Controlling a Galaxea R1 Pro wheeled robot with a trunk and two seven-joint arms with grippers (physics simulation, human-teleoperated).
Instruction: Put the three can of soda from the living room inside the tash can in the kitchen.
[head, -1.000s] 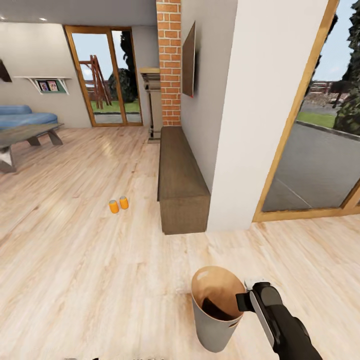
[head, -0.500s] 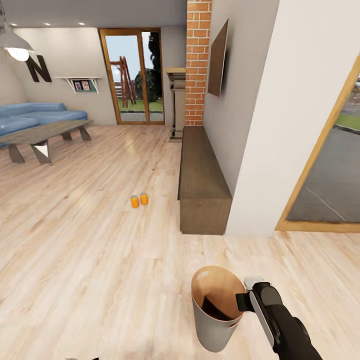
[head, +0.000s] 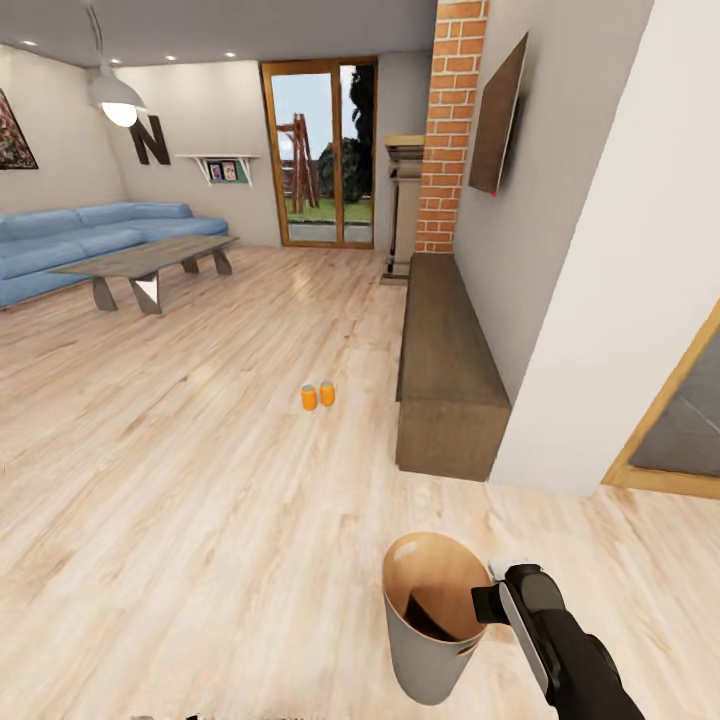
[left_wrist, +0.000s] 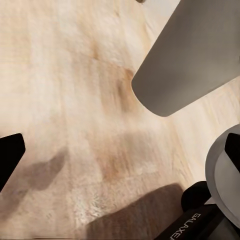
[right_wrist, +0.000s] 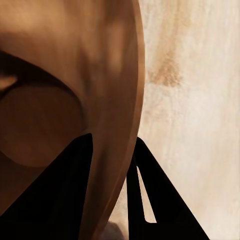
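Two orange cans of soda (head: 309, 397) (head: 327, 393) stand side by side on the light wood floor of the living room, left of a low brown cabinet. The tash can (head: 432, 625), pale grey outside and tan inside, hangs upright close in front of me. My right gripper (head: 487, 601) is shut on its rim. In the right wrist view, one finger of the right gripper (right_wrist: 112, 185) lies inside the tan wall (right_wrist: 115, 75) and the other outside. My left gripper (left_wrist: 120, 152) stands open over the floor beside the tash can's grey outside (left_wrist: 190, 55).
The low brown cabinet (head: 445, 370) runs along the right wall under a black TV (head: 497, 115) and a red brick column (head: 450, 130). A white wall corner (head: 600, 300) juts out at the right. Blue sofa (head: 60, 240) and long grey table (head: 150, 260) are far left.
The whole view has swung left, bringing more of the sofa and table into sight. The tash can and my right gripper keep their place in the picture.
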